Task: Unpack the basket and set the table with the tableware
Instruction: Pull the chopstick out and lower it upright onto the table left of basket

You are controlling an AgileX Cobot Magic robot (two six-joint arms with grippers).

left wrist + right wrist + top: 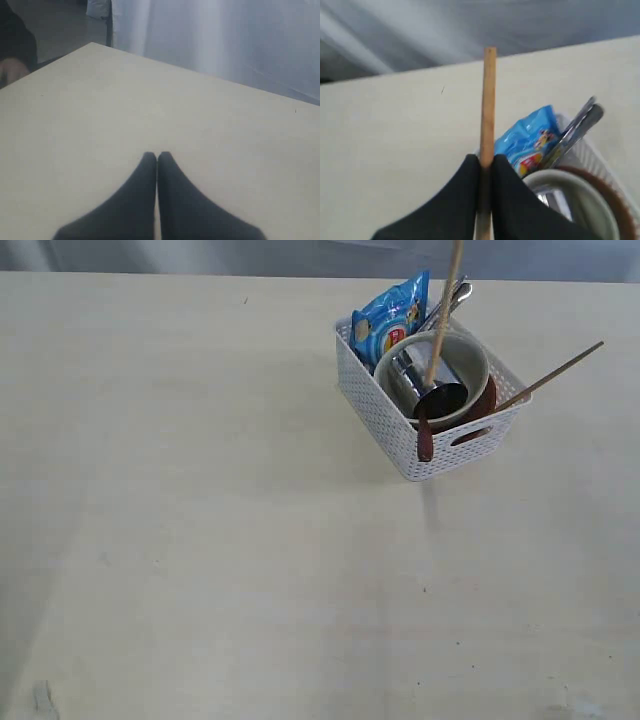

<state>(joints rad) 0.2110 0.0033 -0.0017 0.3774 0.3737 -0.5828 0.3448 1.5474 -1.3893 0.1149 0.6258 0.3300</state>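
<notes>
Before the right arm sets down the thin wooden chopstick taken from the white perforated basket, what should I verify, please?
1. Grip: right gripper is shut on the thin wooden chopstick, with the stick centred between the fingers: ok.
2. Lower end: it reaches the shiny steel cup in the picture; whether it is free or caught: cannot tell.
3. Second wooden chopstick leans over the rim of the white perforated plastic basket, apart from the held one: ok.
4. Left gripper is shut and empty, over the pale beige table: ok.
5. Free space on the table beside the basket for setting down: ok.
</notes>
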